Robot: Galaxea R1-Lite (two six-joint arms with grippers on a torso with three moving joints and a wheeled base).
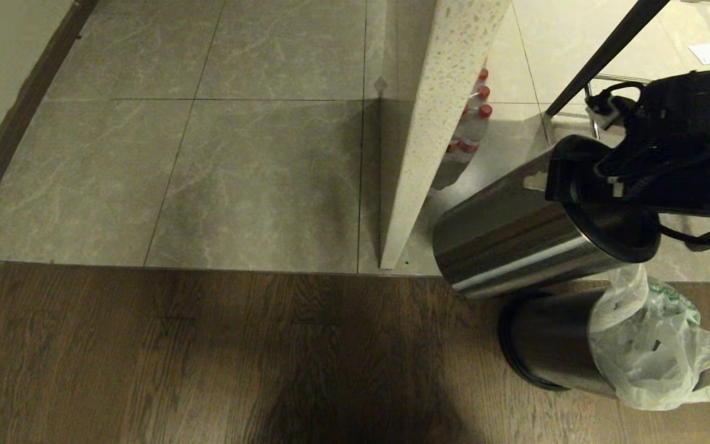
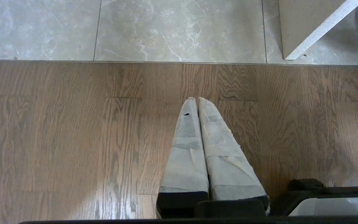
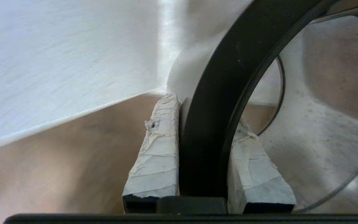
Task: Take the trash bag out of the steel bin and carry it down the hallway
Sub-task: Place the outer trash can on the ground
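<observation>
A brushed-steel bin [image 1: 509,240] with a black top rim [image 1: 614,228] hangs tilted above the floor at the right. My right gripper [image 1: 580,185] is shut on that rim [image 3: 216,93], one finger [image 3: 158,149] outside and the other inside the bare steel interior [image 3: 322,124]. Under it a darker steel cylinder [image 1: 546,345] with a black end ring stands upright on the wood planks. The crinkled whitish trash bag [image 1: 651,351], with some green print, bunches over its mouth. My left gripper [image 2: 197,101] hangs shut over the wood floor, holding nothing.
The grey-tiled hallway [image 1: 238,154] stretches ahead, with a pale wall and dark baseboard [image 1: 16,123] on its left. A speckled stone panel [image 1: 435,123] stands beside the bin, with red-capped bottles [image 1: 472,123] behind it. A black pole [image 1: 607,49] slants above the right arm.
</observation>
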